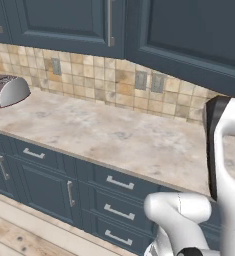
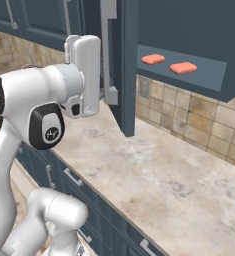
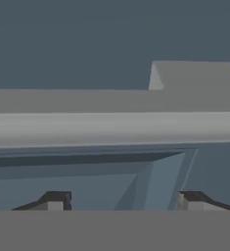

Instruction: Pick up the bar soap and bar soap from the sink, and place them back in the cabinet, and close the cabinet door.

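With both soaps (image 2: 153, 59) (image 2: 183, 68) shelved in the cabinet (image 2: 189, 75), your gripper (image 3: 117, 202), fingers apart, sits against the door (image 2: 124, 70) handle (image 3: 111, 127); push off-line and you'll slip past, leaving it ajar.

My arm hides right end of counter (image 1: 114, 135) in left base view. Cabinet (image 2: 189, 45) cut off by top edge in right base view; interior above bar soaps (image 2: 169, 64) out of frame. Cabinet door (image 2: 123, 65) edge-on there, its face unreadable; my hand covers part of handle (image 2: 108, 50). In hand view, gripper (image 3: 119, 202) fingertips barely rise above bottom band; can't tell if anything sits between them. Toaster (image 1: 9, 90) clipped by left edge.
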